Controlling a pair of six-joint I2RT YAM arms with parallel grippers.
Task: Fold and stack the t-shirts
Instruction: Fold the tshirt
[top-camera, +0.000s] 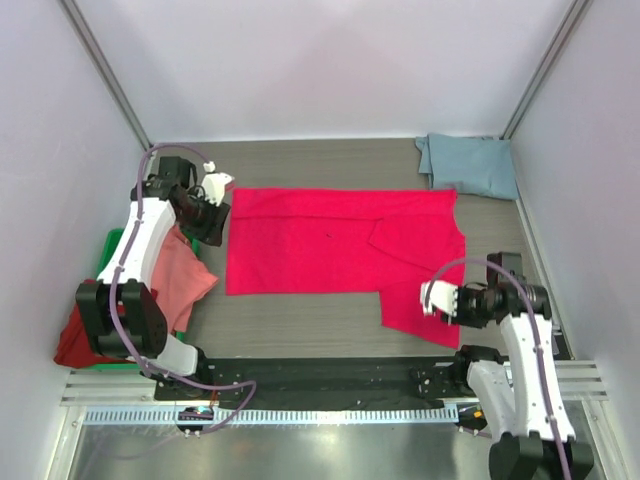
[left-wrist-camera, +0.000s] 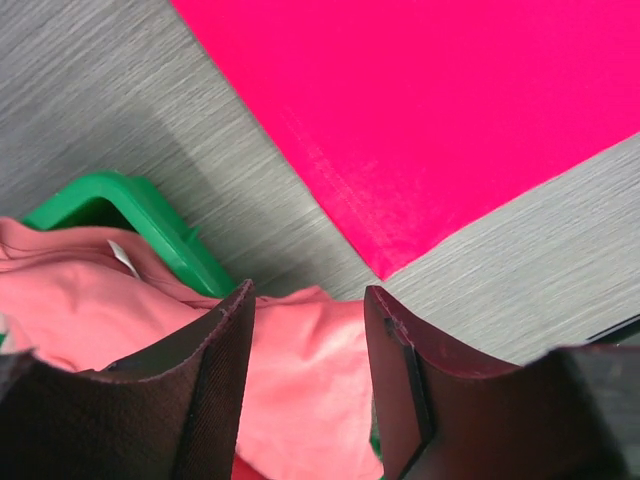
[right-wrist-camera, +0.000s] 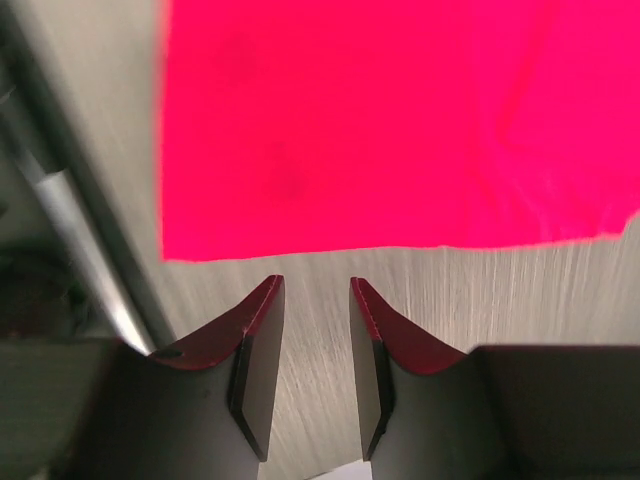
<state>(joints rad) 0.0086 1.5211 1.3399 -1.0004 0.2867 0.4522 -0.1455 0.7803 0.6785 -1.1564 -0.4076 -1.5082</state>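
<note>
A bright crimson-pink t-shirt (top-camera: 330, 250) lies spread flat mid-table, one sleeve folded in; it also shows in the left wrist view (left-wrist-camera: 450, 110) and the right wrist view (right-wrist-camera: 380, 120). A salmon pink t-shirt (top-camera: 180, 280) hangs over the green bin at the left, also in the left wrist view (left-wrist-camera: 300, 390). A dark red t-shirt (top-camera: 75, 345) lies under it. A dusty blue-grey t-shirt (top-camera: 468, 165) lies folded at the far right corner. My left gripper (left-wrist-camera: 308, 300) is open and empty above the salmon shirt's edge. My right gripper (right-wrist-camera: 315, 290) is open and empty just off the crimson shirt's near right hem.
A green plastic bin (left-wrist-camera: 130, 215) stands at the left table edge, mostly covered by cloth. White walls close in the table on three sides. A metal rail (top-camera: 330, 375) runs along the near edge.
</note>
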